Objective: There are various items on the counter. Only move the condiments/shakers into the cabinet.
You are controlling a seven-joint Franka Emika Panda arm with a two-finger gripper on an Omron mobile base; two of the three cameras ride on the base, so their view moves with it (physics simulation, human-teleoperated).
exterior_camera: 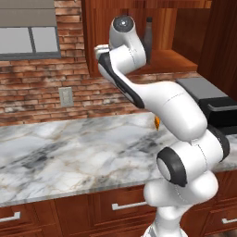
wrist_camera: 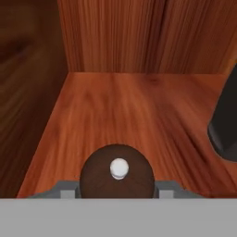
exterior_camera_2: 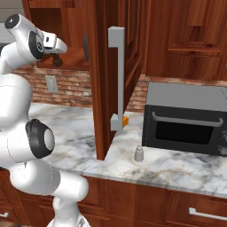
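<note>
Your claw [wrist_camera: 118, 192] is closed on dark brown pepper mill [wrist_camera: 117, 175], seen top end on: round knobbed top, small white cap at centre. Mill's long axis runs tilted along claw's line, shelf floor directly below. Judgement: tilting it upright, then lowering, seats it. Cabinet [wrist_camera: 115, 106]: smooth red-brown wood, grain running front to back. Tall dark bottle [wrist_camera: 227, 125] already stands on shelf, near, off to one side. Pale grey tapered shaker [exterior_camera_2: 138, 153] and orange wedge [exterior_camera_2: 126, 120] remain on veined white marble surface [exterior_camera_2: 177, 168].
</note>
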